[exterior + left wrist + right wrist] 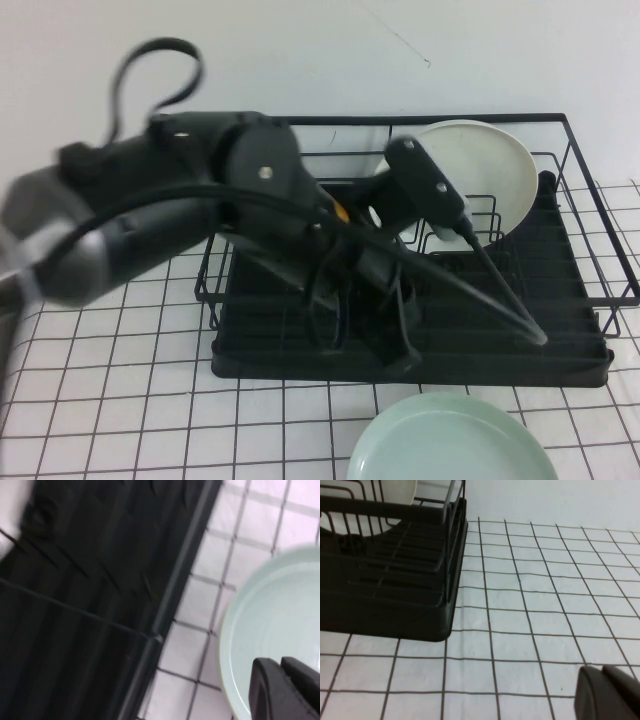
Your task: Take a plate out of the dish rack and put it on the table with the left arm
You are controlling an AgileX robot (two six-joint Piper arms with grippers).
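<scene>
Plate (450, 445): pale mint green, smooth, matt with a soft sheen. Dish rack (560, 345): thin black wire over a matt black plastic-looking tray base; cream-white plate (495, 170) standing in it looks smooth and faintly glossy. Table (545, 610): white cloth, black grid, slightly creased; left arm (200, 200) dark smooth plastic-looking casing.

The surface (120, 400), clad in white cloth with a thin black grid, is seen to carry the dish rack (410, 350) toward its far side. The pale mint-green plate (450, 440) is laid flat on the surface just in front of the rack's near edge, apart from it.
</scene>
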